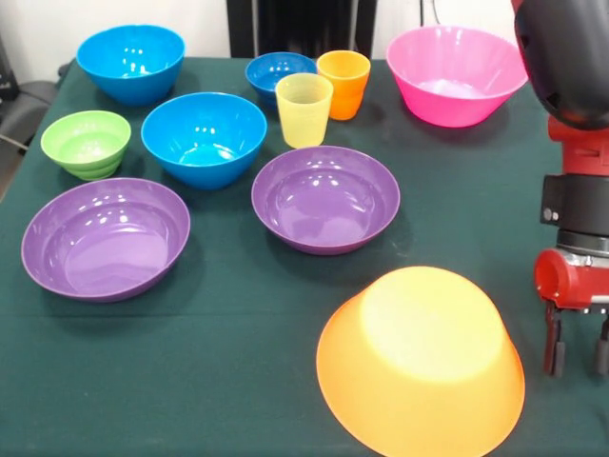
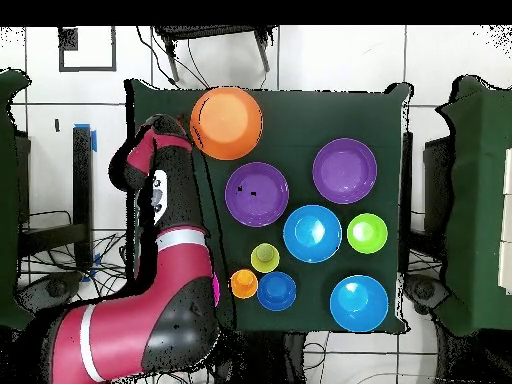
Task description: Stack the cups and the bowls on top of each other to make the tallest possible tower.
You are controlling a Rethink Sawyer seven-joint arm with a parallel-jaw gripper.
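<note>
The wide yellow-orange bowl (image 1: 419,367) (image 2: 226,122) lies upside down at the table's near edge with nothing on it. My gripper (image 1: 577,348) hangs just right of it, low over the cloth, open and empty. Two purple bowls (image 1: 325,198) (image 1: 105,238) sit upright mid-table. Two bright blue bowls (image 1: 204,138) (image 1: 130,62), the green bowl (image 1: 86,143), the small dark blue bowl (image 1: 279,74) and the pink bowl (image 1: 455,74) stand behind them. The yellow cup (image 1: 304,109) and the orange cup (image 1: 343,84) stand upright side by side. Nothing is stacked.
The table wears a dark green cloth (image 1: 238,381). In the overhead view my arm (image 2: 170,230) runs along the table's left side and covers most of the pink bowl. Chairs stand at both sides of the table.
</note>
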